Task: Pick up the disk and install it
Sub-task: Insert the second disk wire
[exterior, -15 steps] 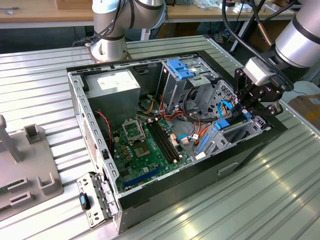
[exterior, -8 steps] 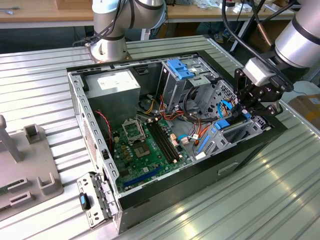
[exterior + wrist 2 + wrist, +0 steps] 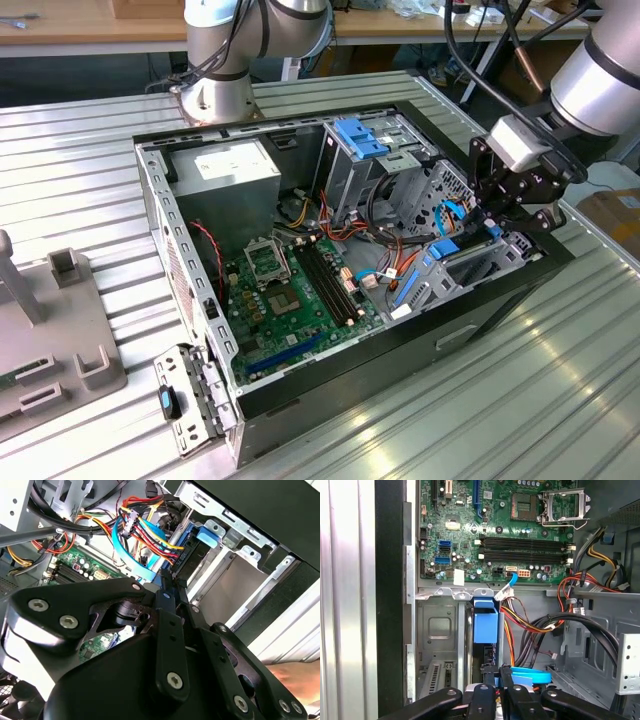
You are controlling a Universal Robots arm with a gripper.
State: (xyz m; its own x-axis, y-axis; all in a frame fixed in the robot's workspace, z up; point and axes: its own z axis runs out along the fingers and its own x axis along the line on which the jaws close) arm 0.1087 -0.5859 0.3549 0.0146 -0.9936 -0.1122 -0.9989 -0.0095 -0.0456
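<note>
The disk (image 3: 485, 622) stands on edge in the drive cage (image 3: 437, 630) at the front corner of the open computer case. Its bright blue rail (image 3: 189, 550) and dark body run down into the slot. In the exterior view, the disk (image 3: 447, 247) sits low in the cage on that view's right. My gripper (image 3: 498, 672) hangs directly over it, its black fingers (image 3: 167, 597) drawn close together on the disk's upper end. In the exterior view the gripper (image 3: 497, 222) reaches into the case from the right.
Red, yellow and black cable bundles (image 3: 535, 622) and a blue flat cable (image 3: 125, 550) crowd the space beside the cage. The green motherboard (image 3: 290, 290) covers part of the case floor, with the grey power supply (image 3: 225, 170) behind it. A second robot base (image 3: 215, 95) and a grey fixture (image 3: 50, 330) stand outside the case.
</note>
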